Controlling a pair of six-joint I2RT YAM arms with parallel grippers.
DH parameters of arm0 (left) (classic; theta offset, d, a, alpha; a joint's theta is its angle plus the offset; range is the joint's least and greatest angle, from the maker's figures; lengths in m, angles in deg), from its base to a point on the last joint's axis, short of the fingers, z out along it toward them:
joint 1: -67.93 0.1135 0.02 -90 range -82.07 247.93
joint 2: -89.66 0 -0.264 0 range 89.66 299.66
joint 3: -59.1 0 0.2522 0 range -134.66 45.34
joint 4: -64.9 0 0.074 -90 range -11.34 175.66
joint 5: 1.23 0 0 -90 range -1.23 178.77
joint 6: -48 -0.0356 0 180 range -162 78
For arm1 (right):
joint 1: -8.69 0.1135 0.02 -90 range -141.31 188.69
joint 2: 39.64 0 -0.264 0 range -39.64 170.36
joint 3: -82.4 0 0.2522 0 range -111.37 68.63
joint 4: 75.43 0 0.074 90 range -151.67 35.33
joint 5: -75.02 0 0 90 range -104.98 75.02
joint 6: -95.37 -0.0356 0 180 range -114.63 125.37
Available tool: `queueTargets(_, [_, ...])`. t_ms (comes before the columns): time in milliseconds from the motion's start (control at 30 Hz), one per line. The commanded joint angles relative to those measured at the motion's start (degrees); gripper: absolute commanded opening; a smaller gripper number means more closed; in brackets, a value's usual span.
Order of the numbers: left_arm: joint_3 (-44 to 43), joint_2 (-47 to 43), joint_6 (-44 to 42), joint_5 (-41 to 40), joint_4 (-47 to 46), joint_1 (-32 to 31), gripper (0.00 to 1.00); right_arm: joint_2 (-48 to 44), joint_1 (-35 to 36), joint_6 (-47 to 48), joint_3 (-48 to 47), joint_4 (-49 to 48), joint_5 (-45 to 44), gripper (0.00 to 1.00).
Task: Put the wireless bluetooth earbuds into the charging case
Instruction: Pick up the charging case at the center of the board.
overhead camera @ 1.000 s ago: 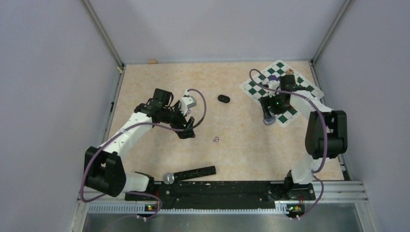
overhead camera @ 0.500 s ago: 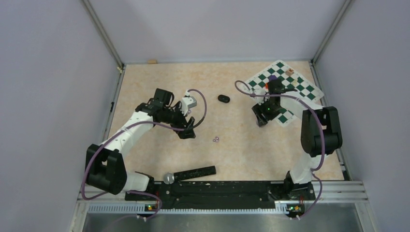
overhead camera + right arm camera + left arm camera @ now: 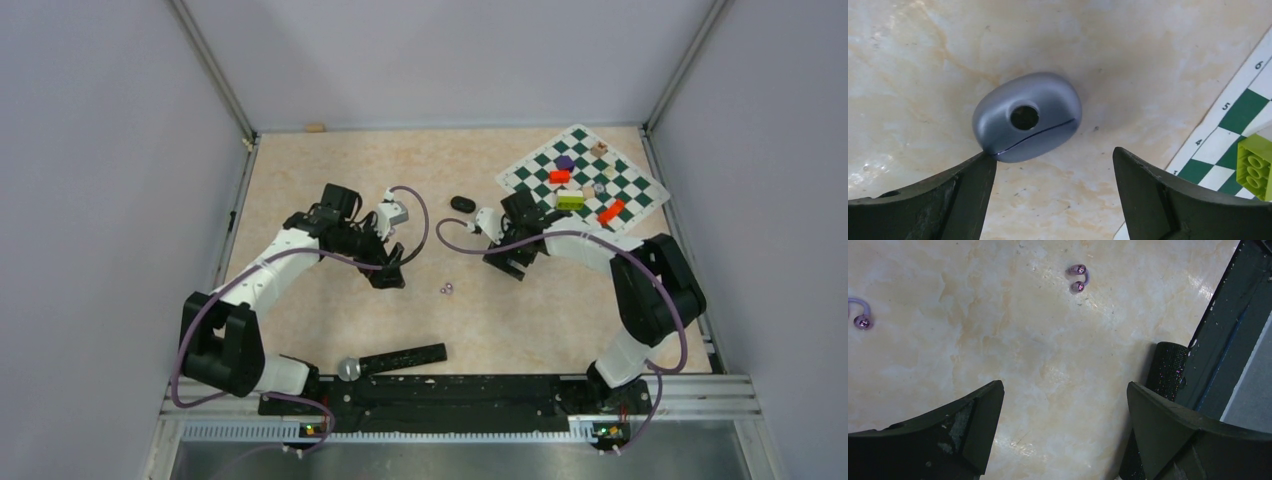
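Observation:
A pale lilac-grey oval charging case (image 3: 1027, 117), closed, with a round hole in its top, lies on the table just past my right gripper's (image 3: 1054, 155) left fingertip. The right gripper (image 3: 505, 262) is open and empty, left of the chessboard. Tiny pale lilac earbuds (image 3: 447, 289) lie in the middle of the table; they also show in the left wrist view (image 3: 1078, 278), with another bud at the left edge (image 3: 860, 317). My left gripper (image 3: 1063, 390) is open and empty, hovering left of them (image 3: 388, 272). A black oval case (image 3: 462, 204) lies farther back. No black buds show.
A green-white chessboard (image 3: 630, 190) with several coloured blocks lies at the back right; its corner and a lime block (image 3: 1255, 167) show in the right wrist view. A black bar with a silver end (image 3: 395, 360) lies near the front rail.
My right gripper has swung left off the chessboard to the middle of the table, uncovering the blocks. The left arm has barely moved.

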State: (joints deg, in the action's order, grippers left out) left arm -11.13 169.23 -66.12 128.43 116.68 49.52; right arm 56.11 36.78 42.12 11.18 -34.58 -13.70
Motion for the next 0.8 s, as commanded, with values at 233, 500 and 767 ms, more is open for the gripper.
queueTargets(233, [-2.13, 0.24, -0.48, 2.08, 0.43, 0.16, 0.99, -4.07, -2.46, -3.16, -0.89, -6.49, -6.69, 0.87])
queueTargets(500, [-2.15, 0.73, -0.75, 2.38, 0.52, 0.13, 0.99, -8.99, -5.95, -5.26, -5.11, 3.57, 20.01, 0.84])
queueTargets(767, [-2.58, 0.50, -0.53, 1.53, 0.68, 0.13, 0.99, 0.29, -5.37, -9.95, -7.43, 3.69, 17.53, 0.72])
